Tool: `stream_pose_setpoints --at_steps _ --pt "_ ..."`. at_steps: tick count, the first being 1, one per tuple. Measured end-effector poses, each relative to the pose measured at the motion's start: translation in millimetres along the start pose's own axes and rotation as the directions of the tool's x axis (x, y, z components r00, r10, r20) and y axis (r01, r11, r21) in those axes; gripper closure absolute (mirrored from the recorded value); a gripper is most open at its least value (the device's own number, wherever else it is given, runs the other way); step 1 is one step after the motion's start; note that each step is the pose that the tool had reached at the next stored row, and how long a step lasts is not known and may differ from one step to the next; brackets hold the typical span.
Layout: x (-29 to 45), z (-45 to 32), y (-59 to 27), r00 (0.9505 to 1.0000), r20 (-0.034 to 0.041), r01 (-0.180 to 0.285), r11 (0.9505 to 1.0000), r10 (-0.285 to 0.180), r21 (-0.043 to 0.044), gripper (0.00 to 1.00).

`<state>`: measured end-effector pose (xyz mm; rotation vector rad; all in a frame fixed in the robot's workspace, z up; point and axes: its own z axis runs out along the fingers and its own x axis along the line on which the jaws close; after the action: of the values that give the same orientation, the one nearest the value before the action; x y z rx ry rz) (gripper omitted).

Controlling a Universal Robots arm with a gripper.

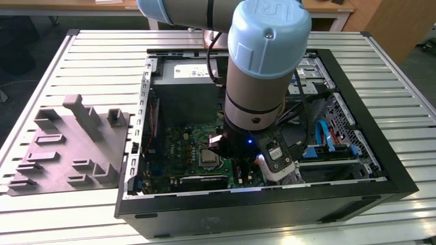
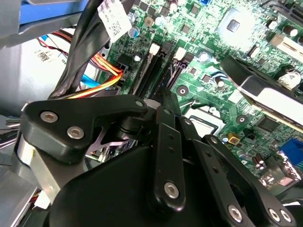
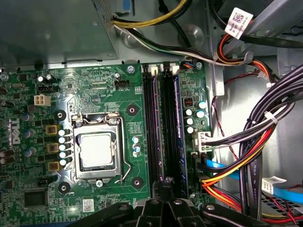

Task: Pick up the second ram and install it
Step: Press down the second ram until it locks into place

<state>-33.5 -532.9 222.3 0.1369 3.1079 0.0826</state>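
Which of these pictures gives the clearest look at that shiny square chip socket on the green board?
The first wrist view: it looks straight down on the processor socket, whole, with its metal frame. The second wrist view catches it partly behind the gripper. The exterior view shows it beside the arm.

Items before you, by finish:
- table (image 1: pixel 381 46): ribbed bare metal, satin sheen.
- computer case (image 1: pixel 272 214): matt black painted sheet metal.
- motherboard (image 3: pixel 71 85): glossy green laminate; its processor (image 3: pixel 96 151) lid is brushed bright metal.
- gripper (image 3: pixel 163 208): matt black linkage (probably anodised metal) with shiny screw heads.
- arm joint cap (image 1: pixel 269 38): smooth pale-blue plastic.
- cables (image 3: pixel 251 146): glossy plastic sheathing.
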Motion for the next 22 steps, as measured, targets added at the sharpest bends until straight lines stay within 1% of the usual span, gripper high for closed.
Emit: stream_pose_setpoints --at_steps 3,6,9,22 --pt "0.0 0.1 0.0 1.0 0.0001 0.0 1.0 0.0 -0.0001 0.9" --pt "0.1 2.6 -0.2 1.0 -0.0002 0.0 1.0 0.0 0.0008 0.9" --pt "0.1 3.3 -0.2 1.0 0.0001 0.0 1.0 0.0 -0.0003 0.9" --pt "0.1 5.1 -0.3 1.0 0.0002 0.0 1.0 0.0 0.0001 0.9"
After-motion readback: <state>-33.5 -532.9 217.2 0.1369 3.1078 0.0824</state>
